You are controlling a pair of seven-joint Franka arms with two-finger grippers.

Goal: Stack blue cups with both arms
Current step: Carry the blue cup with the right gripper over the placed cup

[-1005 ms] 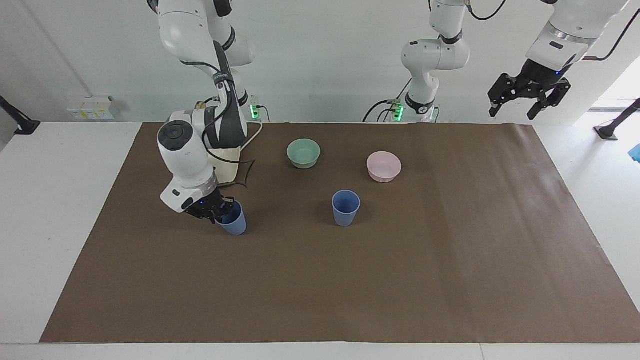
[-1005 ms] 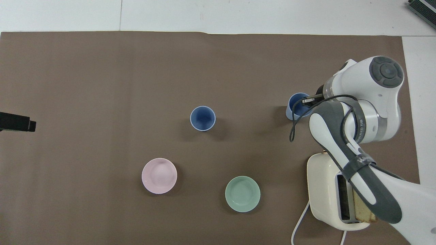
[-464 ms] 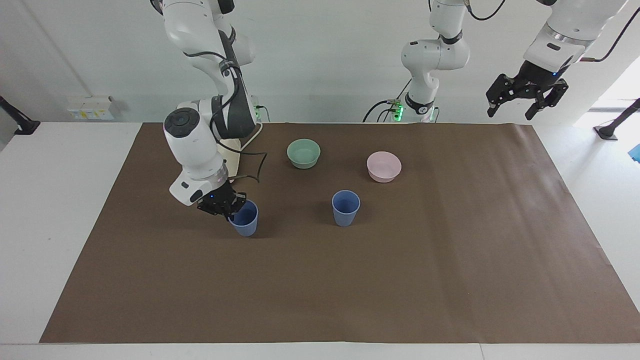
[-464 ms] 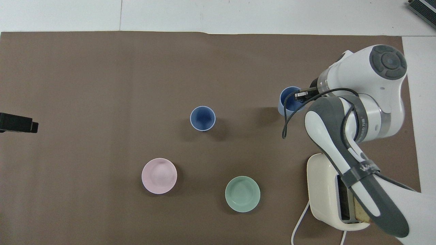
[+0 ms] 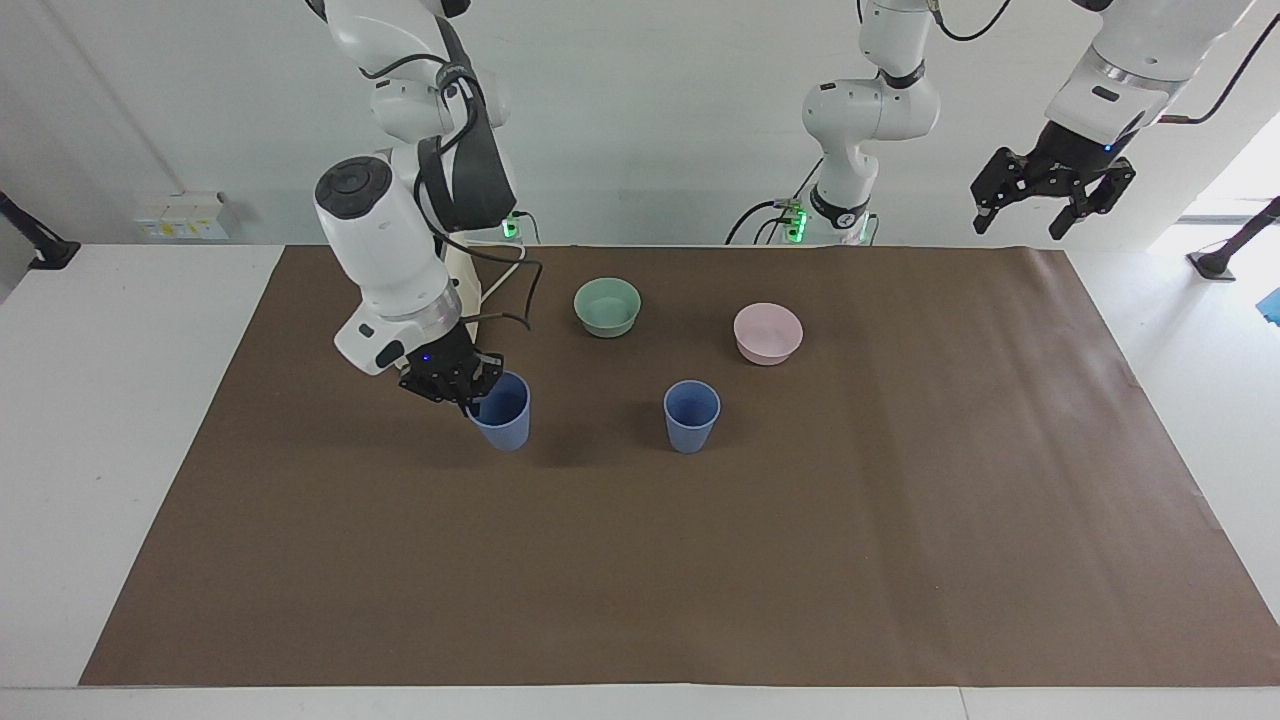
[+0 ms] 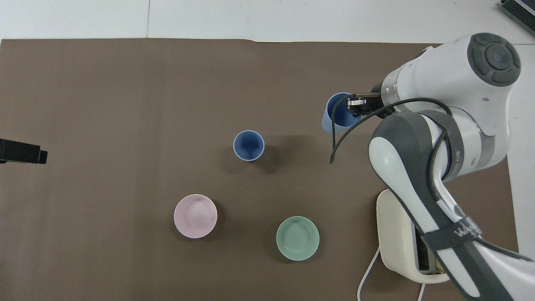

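right pincer (image 5: 472,393) has lifted its blue cup (image 5: 503,425) off the table.

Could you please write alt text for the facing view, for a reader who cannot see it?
The right gripper, shut on the rim of a blue cup, holds it well above the brown mat. A second blue cup stands mid-table, a green bowl and pink bowl nearer the robots. The left gripper waits, open, raised.

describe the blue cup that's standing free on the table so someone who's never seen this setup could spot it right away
Start at the brown paper mat covering the table and find the mint-green bowl and pink bowl. The free blue cup stands upright by itself, farther from the robots than both bowls. Its twin, the held blue cup, is tilted, pinched at the rim by the right gripper.
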